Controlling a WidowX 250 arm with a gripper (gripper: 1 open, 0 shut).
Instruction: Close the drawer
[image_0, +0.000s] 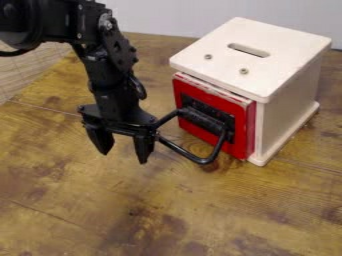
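So, we had the drawer (242, 139) looking pushed in on the cream box (287, 95), its loop handle (215, 157) probably stiff and the best hold. Our gripper (123, 157) hung open beside it.

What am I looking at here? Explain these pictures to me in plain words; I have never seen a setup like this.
All the pictures come from one fixed-looking camera, facing the wooden table from slightly above. The black machine is a robot arm, reaching in from the upper left. At its lower end is the gripper, a pair of fingers spread apart and pointing down, with nothing held between them. To the right stands a cream box with a slotted top. Its red drawer faces the arm and carries a big black loop handle, which reaches toward the gripper. Whether they touch, I cannot tell.
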